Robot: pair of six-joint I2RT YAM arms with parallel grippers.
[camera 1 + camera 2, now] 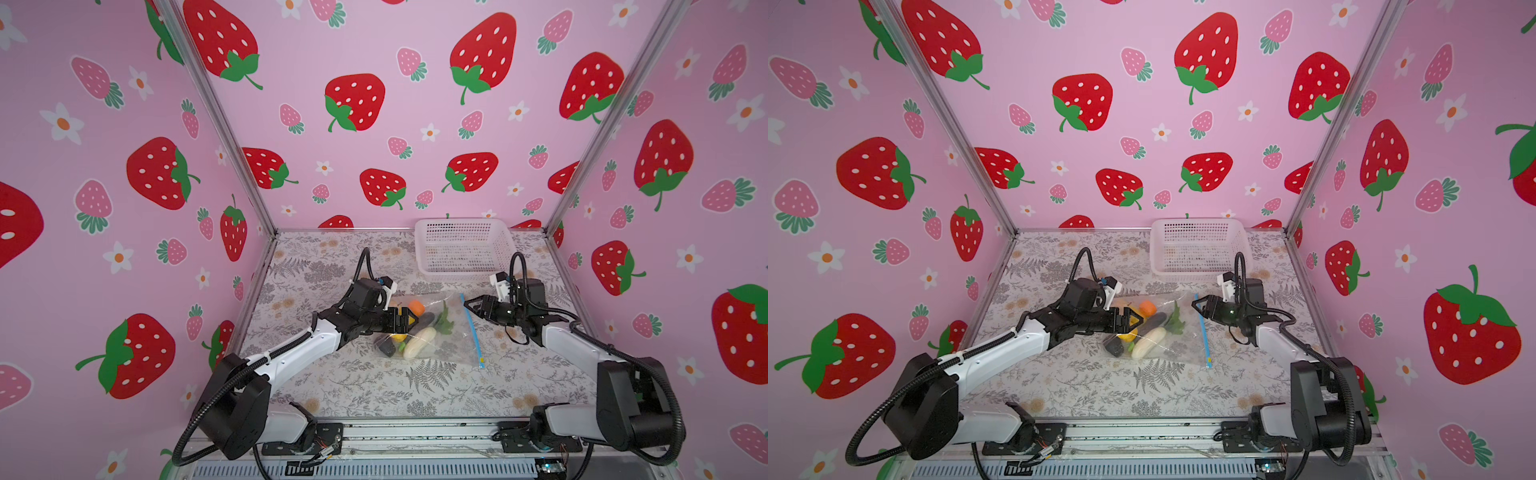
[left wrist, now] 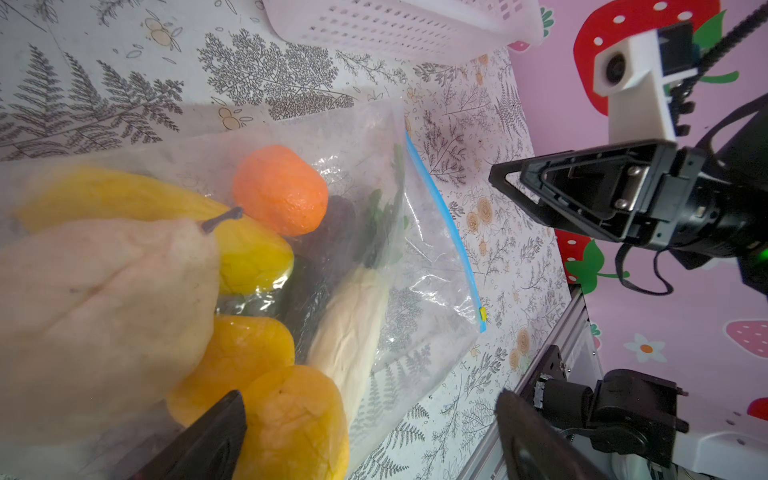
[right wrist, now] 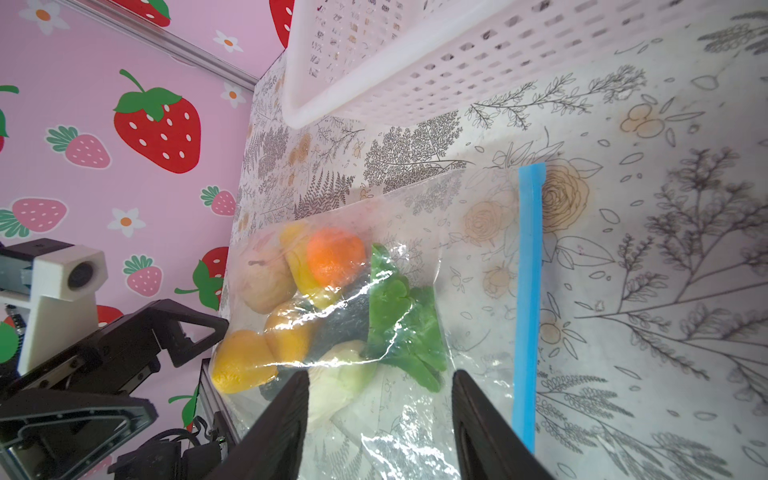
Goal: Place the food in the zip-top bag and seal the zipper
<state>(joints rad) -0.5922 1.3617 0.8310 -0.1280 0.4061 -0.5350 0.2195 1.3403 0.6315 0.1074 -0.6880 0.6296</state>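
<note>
The zip-top bag lies mid-worktop with the food inside. Its zipper runs from far edge toward near edge, nearest my right pincer, which is spread and empty beside its far end. My left pincer gapes over the food.

Floral table with bag, basket

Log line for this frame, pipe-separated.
food: inside zip-top bag | zipper: lies flat, seal unclear | left gripper: open, over food end | right gripper: open, near zipper's far end, holding nothing
</note>
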